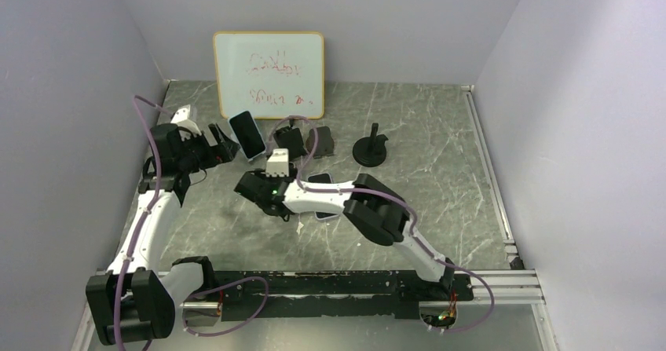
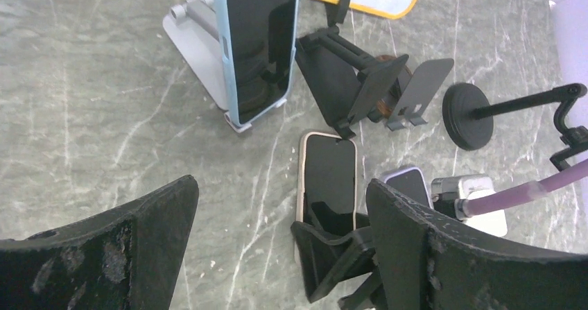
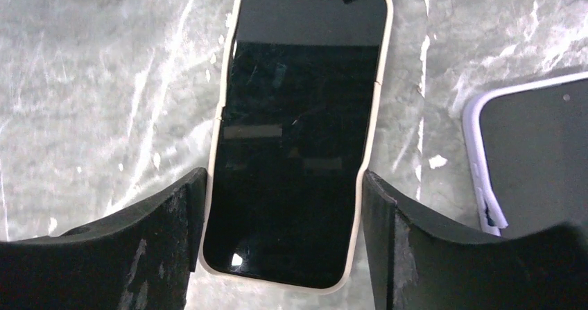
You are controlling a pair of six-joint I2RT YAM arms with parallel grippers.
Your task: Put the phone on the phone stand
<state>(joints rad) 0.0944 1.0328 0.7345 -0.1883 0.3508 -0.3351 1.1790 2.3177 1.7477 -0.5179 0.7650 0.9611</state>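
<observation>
The phone (image 3: 298, 130) lies flat mid-bench (image 3: 83, 81), not yet lifted, with the right hand (image 3: 284, 185) flanking its long edges (grip uncertain) and the left hand (image 2: 281, 185) wide and empty, so carrying it to the far stand (image 2: 347, 74) remains.

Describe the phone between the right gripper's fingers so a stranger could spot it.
Find the orange-framed whiteboard at the back of the grey marbled table. Before the black folding stands lies a cream-cased phone, flat, screen up. Its neighbour is a lilac-cased phone.
</observation>
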